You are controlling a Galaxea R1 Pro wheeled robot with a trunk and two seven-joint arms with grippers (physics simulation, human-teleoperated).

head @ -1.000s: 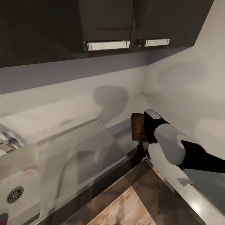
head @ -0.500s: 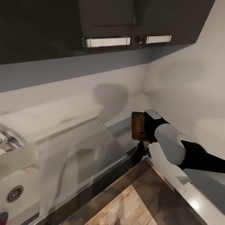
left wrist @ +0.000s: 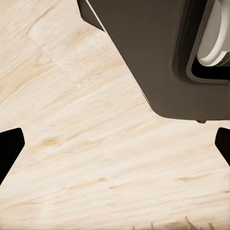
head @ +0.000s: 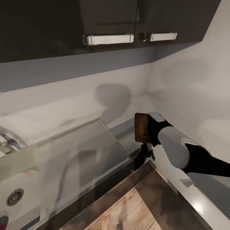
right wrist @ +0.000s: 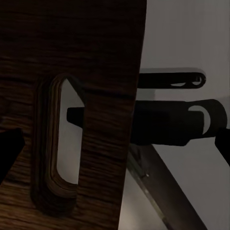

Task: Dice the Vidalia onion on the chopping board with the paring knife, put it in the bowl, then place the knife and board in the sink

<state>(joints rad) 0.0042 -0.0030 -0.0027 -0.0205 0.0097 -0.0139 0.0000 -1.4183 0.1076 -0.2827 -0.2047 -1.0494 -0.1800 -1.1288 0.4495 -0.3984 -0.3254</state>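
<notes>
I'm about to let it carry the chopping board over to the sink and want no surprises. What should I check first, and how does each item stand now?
1. Chopping board held by the right gripper: not yet.
2. Board raised off the countertop: not yet.
3. Sink in view, drain at lower left: ok.
4. Drainboard between board and basin unobstructed: ok.
5. Left gripper jaws apart, holding nothing, over wood floor: ok.
6. Paring knife's whereabouts: cannot tell.

right arm (head: 179,150) — white forearm, black joints.

chopping board (head: 140,127): dark brown wood grain | countertop (head: 80,111): glossy grey | floor (left wrist: 96,158): pale wood grain
</notes>
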